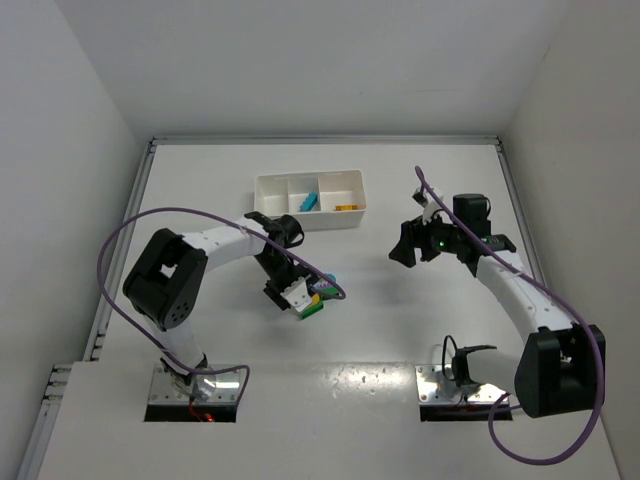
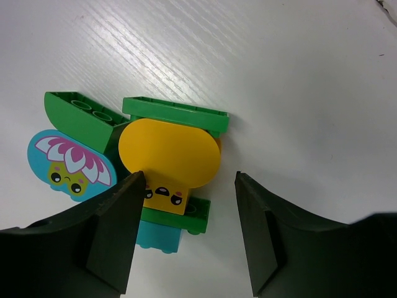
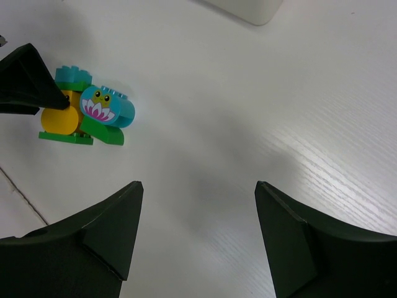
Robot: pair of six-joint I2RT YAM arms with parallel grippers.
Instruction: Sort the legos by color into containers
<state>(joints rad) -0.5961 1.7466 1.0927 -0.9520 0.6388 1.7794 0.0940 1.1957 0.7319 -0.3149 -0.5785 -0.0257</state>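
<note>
Crowding the overhead view, the left gripper [image 1: 292, 290] covers most of the lego cluster [image 1: 314, 308] on the table [image 1: 400, 330], leaving only green, yellow and cyan edges visible. In its wrist view, the left finger [image 2: 115, 230] overlaps a lower corner of the rounded yellow brick [image 2: 169, 152] and cuts off part of a printed cartoon face. Whether they touch I cannot tell. Green bricks [image 2: 177, 115] lie under and beside it, a cyan base brick [image 2: 158, 237] is half hidden below, and a cyan piece [image 2: 68, 162] carries a lotus with a frog face (both prints are pictures). The jaws stand apart, gripping nothing, with the arm reaching forward and down. The right gripper [image 3: 198, 186] hangs spread wide over bare table. Farther back, the white tray [image 1: 275, 197] holds a sorted cyan brick [image 1: 311, 202] in its middle compartment and a yellow-orange brick [image 1: 345, 208] in its right.
</note>
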